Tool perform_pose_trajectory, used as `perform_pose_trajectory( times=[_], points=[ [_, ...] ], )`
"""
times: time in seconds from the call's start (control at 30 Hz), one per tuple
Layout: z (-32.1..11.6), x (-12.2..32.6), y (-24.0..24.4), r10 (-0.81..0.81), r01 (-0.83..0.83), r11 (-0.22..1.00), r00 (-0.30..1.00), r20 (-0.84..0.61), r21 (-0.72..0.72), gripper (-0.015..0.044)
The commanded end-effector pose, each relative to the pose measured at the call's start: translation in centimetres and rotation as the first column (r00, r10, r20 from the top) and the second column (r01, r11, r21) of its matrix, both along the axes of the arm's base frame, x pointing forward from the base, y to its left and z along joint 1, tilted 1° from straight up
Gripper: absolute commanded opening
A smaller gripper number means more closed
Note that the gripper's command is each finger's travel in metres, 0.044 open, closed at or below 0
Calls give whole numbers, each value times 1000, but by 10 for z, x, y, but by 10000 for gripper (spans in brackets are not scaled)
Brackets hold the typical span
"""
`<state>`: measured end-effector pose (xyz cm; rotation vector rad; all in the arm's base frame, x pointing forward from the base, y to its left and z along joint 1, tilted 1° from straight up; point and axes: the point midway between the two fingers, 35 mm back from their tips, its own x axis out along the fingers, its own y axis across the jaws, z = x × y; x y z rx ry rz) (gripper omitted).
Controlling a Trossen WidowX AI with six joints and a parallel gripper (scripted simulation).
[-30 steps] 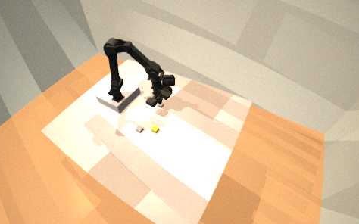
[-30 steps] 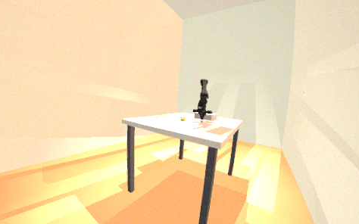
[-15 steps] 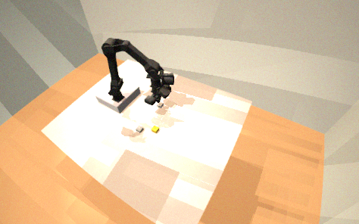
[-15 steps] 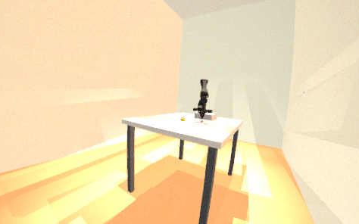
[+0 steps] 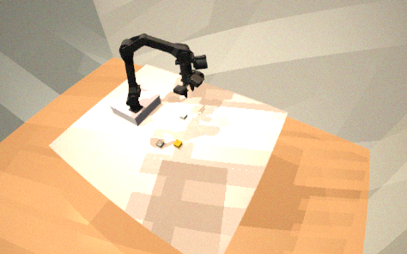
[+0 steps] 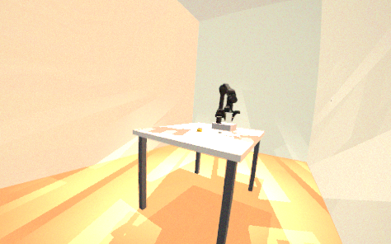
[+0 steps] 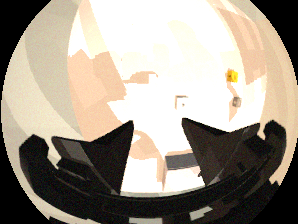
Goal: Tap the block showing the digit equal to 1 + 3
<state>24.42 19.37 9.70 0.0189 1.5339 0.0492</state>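
Open Hand Hung Above the Worktop, Three Blocks Below

In the view from above, the black arm (image 5: 128, 70) (image 6: 222, 99) rose at the upper left of the frame from a grey box (image 5: 154, 103) (image 6: 223, 127) (image 7: 182, 161) on the pale worktop (image 5: 252, 129) (image 6: 209, 142) (image 7: 150, 50). It arched over to the right and bent down at its far end.

Left of the frame's centre, a grey block (image 5: 160, 143) (image 7: 236, 102) sat near a yellow block (image 5: 178, 143) (image 6: 200, 129) (image 7: 232, 76), the two apart. Slightly farther right and higher in the frame lay a white block (image 5: 184, 116) (image 7: 181, 102).

Above that one in the frame was the hand (image 5: 189, 87) (image 6: 229, 118) (image 7: 157, 121), raised off the worktop. It stood well open, though not at its widest, with nothing between its fingers, and it touched none of the blocks.

The wrist view showed the white block right of centre, then the yellow and grey ones farther right. Dark marks showed on the yellow and white tops, too small to read, so which of the three bore the 4 could not be told.
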Motion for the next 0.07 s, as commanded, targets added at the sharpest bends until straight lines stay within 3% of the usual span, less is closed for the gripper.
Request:
perform_pose_trajectory(
  times=[0.0, 0.03],
  points=[
    [9, -3, 9, -12, 11, 1000, 1000, -14, -9, 387],
    [9, -3, 9, -12, 11, 1000, 1000, -14, -9, 387]
  ],
)
